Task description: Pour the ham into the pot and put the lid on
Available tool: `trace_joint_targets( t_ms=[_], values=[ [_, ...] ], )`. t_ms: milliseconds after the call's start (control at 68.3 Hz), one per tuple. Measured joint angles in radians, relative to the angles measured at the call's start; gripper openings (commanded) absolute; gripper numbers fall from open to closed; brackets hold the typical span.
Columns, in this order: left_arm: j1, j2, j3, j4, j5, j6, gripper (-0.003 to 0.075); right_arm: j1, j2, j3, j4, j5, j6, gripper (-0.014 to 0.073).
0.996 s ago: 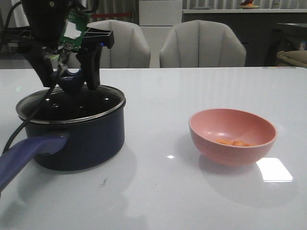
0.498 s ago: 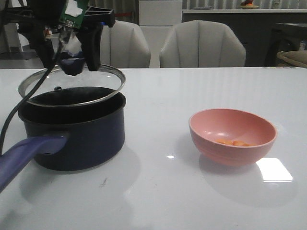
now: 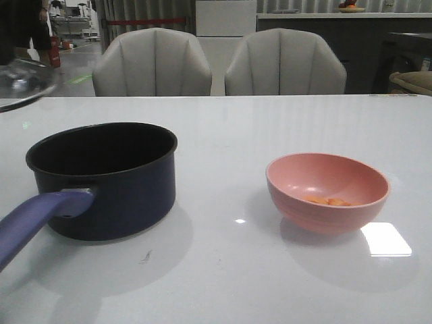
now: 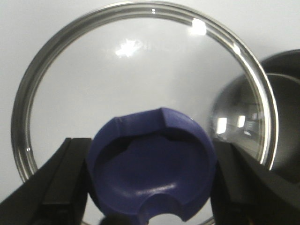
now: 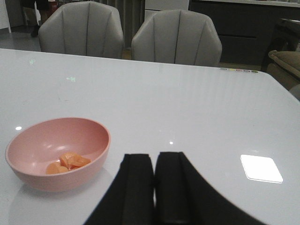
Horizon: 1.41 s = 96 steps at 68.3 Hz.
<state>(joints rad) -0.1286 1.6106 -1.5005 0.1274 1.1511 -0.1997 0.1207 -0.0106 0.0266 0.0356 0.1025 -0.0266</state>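
Glass and steel are showing at the upper left edge of the front view, where the lid (image 3: 23, 81) is hanging in the air, mostly cropped by the frame and well apart from the pot (image 3: 108, 179). In the left wrist view the left gripper (image 4: 151, 176) is clamping the lid's blue knob (image 4: 152, 164) between its two dark fingers (image 4: 61, 178), with the pot's dark rim showing at the right edge of that frame. The pot is sitting open at the centre left of the front view, its purple handle (image 3: 37, 219) pointing toward the lower left corner. The ham (image 3: 327, 200) is lying in the pink bowl (image 3: 327, 192) at the centre right, well apart from the pot. The right gripper (image 5: 153, 187) is hovering near the bowl with its fingers slightly apart and holding nothing.

Judging by this, the uncovering step is in hand and pouring is not yet begun. The next move likely calls for parking the lid on the table (image 3: 229, 128), then opening the right gripper to take the bowl's rim.
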Motion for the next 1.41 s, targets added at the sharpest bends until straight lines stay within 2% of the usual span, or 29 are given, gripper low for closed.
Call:
trace_joint_targets(
  t_ms=[161, 278, 527, 996, 1069, 1259, 1406],
  values=[
    [0.211, -0.047, 0.110, -0.099, -0.071, 0.132, 0.0333, 0.000, 0.000, 0.000, 0.000, 0.000, 0.000, 0.0170],
    [0.291, -0.051, 0.210, -0.149, -0.152, 0.167, 0.0333, 0.000, 0.000, 0.000, 0.000, 0.000, 0.000, 0.0170],
    [0.291, 0.000, 0.376, -0.209, -0.299, 0.211, 0.0333, 0.000, 0.000, 0.000, 0.000, 0.000, 0.000, 0.0170],
    [0.290, 0.130, 0.386, -0.209, -0.334, 0.215, 0.0341, 0.000, 0.000, 0.000, 0.000, 0.000, 0.000, 0.0170],
    [0.290, 0.144, 0.386, -0.209, -0.335, 0.217, 0.0379, 0.000, 0.000, 0.000, 0.000, 0.000, 0.000, 0.0170],
    [0.290, 0.149, 0.386, -0.205, -0.340, 0.227, 0.0582, 0.000, 0.000, 0.000, 0.000, 0.000, 0.000, 0.0170],
    [0.288, 0.149, 0.381, -0.205, -0.335, 0.228, 0.0606, 0.000, 0.000, 0.000, 0.000, 0.000, 0.000, 0.0170]
  ],
)
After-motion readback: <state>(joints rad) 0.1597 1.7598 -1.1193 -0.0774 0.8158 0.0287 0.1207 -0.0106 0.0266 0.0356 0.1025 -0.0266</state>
